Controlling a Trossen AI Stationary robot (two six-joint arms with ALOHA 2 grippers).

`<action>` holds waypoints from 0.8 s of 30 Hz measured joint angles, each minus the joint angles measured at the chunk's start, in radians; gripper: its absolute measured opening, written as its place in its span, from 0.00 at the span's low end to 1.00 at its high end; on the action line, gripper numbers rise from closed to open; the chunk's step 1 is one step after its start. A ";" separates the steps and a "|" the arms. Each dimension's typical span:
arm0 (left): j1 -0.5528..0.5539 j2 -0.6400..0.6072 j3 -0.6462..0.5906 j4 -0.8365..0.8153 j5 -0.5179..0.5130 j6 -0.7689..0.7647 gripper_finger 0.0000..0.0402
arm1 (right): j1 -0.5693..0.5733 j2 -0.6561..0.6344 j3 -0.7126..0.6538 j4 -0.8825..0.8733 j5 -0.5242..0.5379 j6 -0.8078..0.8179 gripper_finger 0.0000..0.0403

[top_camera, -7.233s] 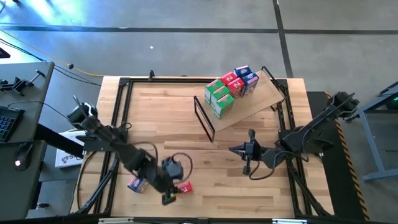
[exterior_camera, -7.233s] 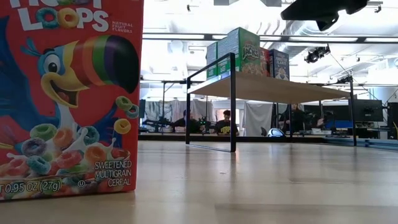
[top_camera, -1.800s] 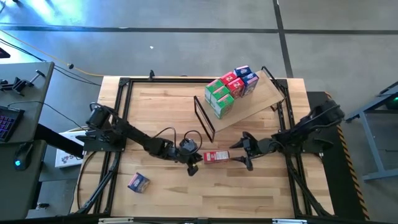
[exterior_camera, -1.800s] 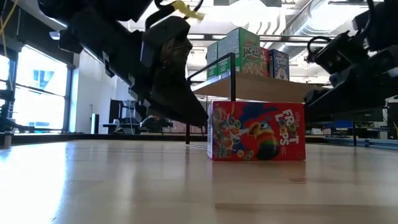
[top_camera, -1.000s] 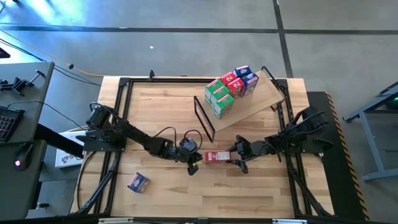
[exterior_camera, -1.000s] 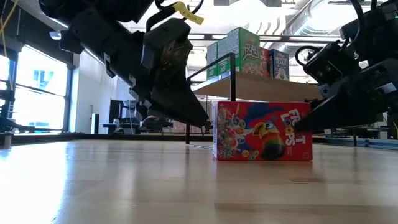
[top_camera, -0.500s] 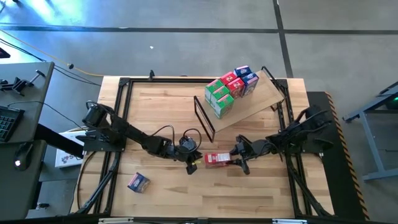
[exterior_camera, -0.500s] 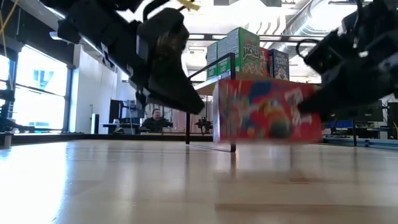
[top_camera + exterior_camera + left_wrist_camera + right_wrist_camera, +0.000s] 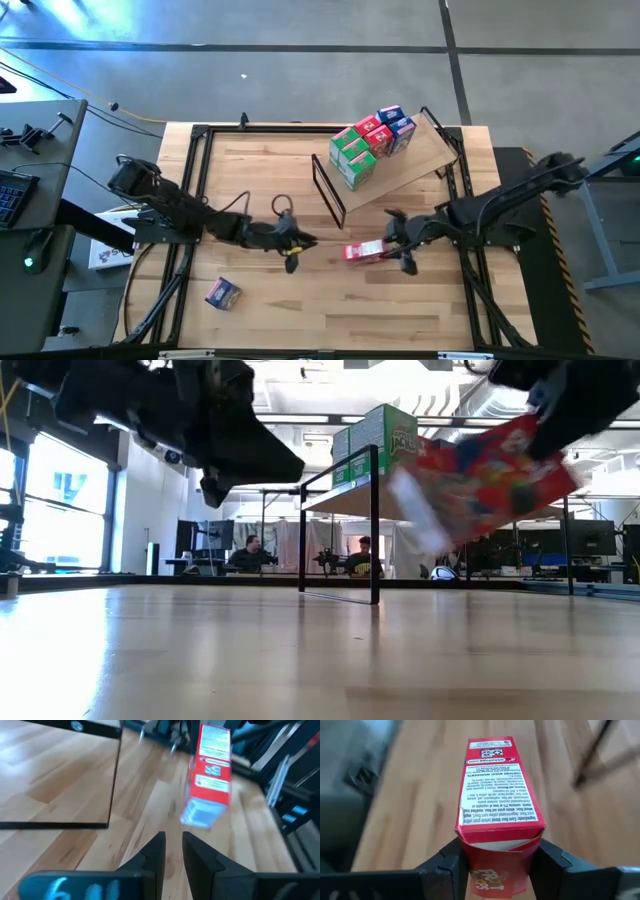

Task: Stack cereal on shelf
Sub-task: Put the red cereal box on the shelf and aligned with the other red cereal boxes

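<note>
Carrying red cereal box (image 9: 362, 251) clamped in right gripper (image 9: 392, 247), lower centre-right of high view, off the table and tilted in low view; should level it and clear the black frame edge of shelf (image 9: 425, 160) before setting it beside the stacked boxes (image 9: 371, 142) at upper centre-right. Versus half a second ago: box higher and more tilted, left gripper (image 9: 293, 245) backed away toward centre-left, fingers near-closed and empty; blue box (image 9: 222, 292) unmoved at lower left.
</note>
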 joint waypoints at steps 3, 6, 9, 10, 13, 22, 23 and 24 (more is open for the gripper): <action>0.000 0.000 -0.054 0.122 0.000 -0.001 0.12 | -0.006 -0.001 0.195 -0.425 0.000 0.004 0.36; 0.000 0.003 -0.071 0.163 0.000 -0.001 0.11 | -0.021 0.045 0.346 -0.731 0.000 0.004 0.36; 0.000 0.004 -0.071 0.169 0.000 0.005 0.09 | -0.050 0.114 0.418 -0.901 -0.001 -0.021 0.36; 0.000 0.003 -0.071 0.171 -0.002 0.005 0.09 | -0.060 0.137 0.425 -0.937 -0.002 -0.035 0.36; 0.000 0.004 -0.071 0.171 -0.009 0.005 0.09 | -0.087 0.199 0.428 -0.969 -0.014 -0.088 0.36; 0.001 0.004 -0.071 0.169 0.055 -0.045 0.10 | -0.124 0.282 0.423 -0.974 -0.006 -0.154 0.37; 0.001 0.004 -0.071 0.169 0.060 -0.045 0.10 | -0.124 0.282 0.423 -0.972 -0.002 -0.154 0.38; 0.001 0.004 -0.071 0.169 0.061 -0.046 0.10 | -0.123 0.282 0.423 -0.965 0.005 -0.154 0.39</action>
